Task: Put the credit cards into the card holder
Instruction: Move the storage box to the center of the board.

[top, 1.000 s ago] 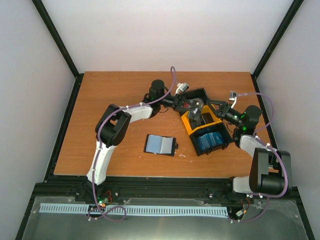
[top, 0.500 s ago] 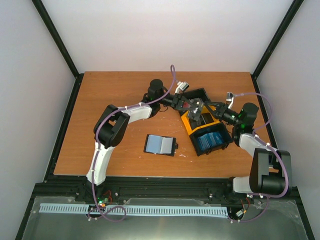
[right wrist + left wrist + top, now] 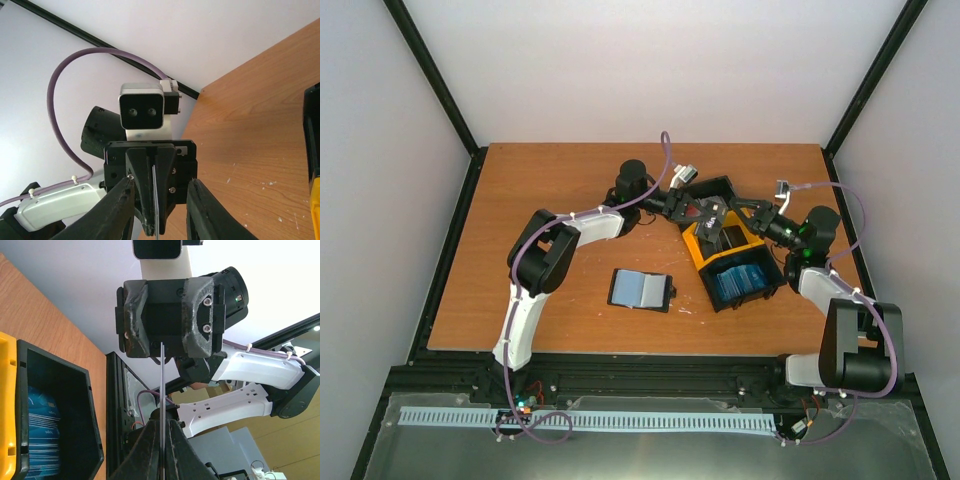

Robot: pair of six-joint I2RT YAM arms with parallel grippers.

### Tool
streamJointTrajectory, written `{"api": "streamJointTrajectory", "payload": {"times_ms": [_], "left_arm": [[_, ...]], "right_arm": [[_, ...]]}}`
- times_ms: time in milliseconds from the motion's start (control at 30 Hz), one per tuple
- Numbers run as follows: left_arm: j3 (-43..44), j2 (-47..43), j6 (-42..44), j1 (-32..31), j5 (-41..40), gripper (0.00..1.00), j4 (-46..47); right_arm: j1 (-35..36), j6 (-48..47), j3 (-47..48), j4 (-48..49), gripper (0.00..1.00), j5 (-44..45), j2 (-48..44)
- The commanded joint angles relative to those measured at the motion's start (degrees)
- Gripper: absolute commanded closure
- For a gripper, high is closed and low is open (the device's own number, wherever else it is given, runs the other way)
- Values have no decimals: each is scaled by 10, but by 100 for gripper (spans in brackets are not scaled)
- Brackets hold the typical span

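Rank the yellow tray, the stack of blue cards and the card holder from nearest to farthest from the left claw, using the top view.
1. yellow tray: right beside the left claw, just toward the arm bases.
2. stack of blue cards: one compartment nearer the bases, slightly right.
3. card holder: lying open, apart from the trays, off to their left.

Both arms are reaching to the far side, right of centre, grippers facing tip to tip — the left arm point(image 3: 520, 312) stretching across, the right arm point(image 3: 855, 342) folding up from its base. The left gripper point(image 3: 162, 432) is pinching a thin card point(image 3: 162, 375) edge-on; the right gripper point(image 3: 159, 186) is holding its fingers point(image 3: 117, 210) apart, one on each side of that card.
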Motion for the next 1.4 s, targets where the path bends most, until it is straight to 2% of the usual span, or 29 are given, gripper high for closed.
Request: {"api": "streamJointTrajectory", "payload": {"times_ms": [0, 300, 433, 567, 1067, 1367], "left_arm": [[2, -23, 7, -3, -3, 99, 14], [4, -24, 3, -3, -1, 99, 20], [2, -25, 2, -3, -1, 99, 22], [-1, -26, 2, -3, 0, 99, 25], [-2, -27, -27, -3, 2, 99, 67], [15, -24, -40, -3, -19, 99, 68]], "right_arm": [[3, 8, -6, 36, 70, -2, -10], [9, -13, -2, 9, 76, -5, 6], [9, -19, -1, -4, 85, 0, 10], [10, -16, -2, 0, 90, 5, 10], [18, -31, -5, -15, 94, -2, 21], [35, -38, -10, -14, 90, -26, 26]]}}
